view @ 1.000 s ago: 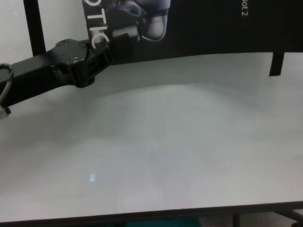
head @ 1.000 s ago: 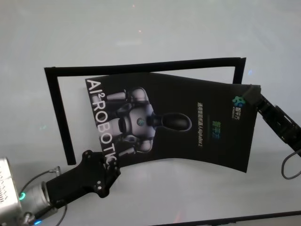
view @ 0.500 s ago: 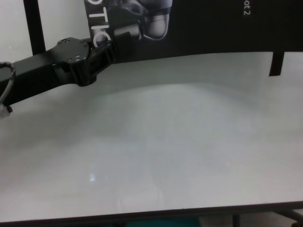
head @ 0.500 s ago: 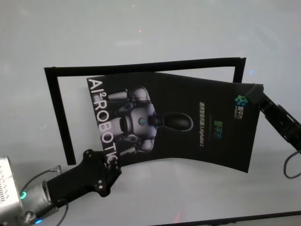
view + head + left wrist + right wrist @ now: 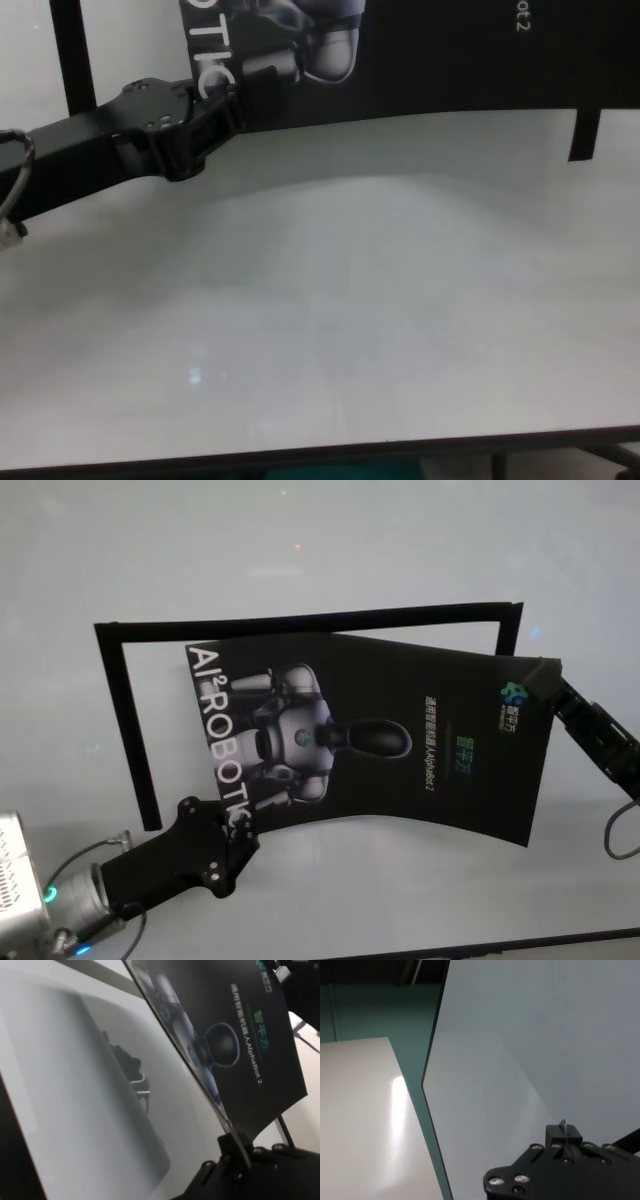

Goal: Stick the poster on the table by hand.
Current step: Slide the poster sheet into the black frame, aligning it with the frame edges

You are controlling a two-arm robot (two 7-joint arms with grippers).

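Observation:
The poster (image 5: pixel 400 730) is a black glossy sheet with a white robot picture and big white letters. It hangs curved, lifted a little above the white table (image 5: pixel 300 540). My left gripper (image 5: pixel 236 830) is shut on its near left corner, by the letters. My right gripper (image 5: pixel 541 678) is shut on its far right corner. The left wrist view shows the sheet (image 5: pixel 235 1020) running edge-on into that gripper (image 5: pixel 236 1147). The right wrist view shows a thin edge pinched in my right gripper (image 5: pixel 564 1139). The chest view shows the left gripper (image 5: pixel 228 105) at the poster's (image 5: pixel 450 60) lower edge.
Narrow black strips form an open frame on the table: a far strip (image 5: pixel 300 620), a left strip (image 5: pixel 128 730) and a right strip (image 5: pixel 511 630). The poster partly covers this frame. Bare table (image 5: pixel 350 300) lies in front, up to the near edge.
The poster and both grippers have shifted slightly to the right. Both grips hold as before.

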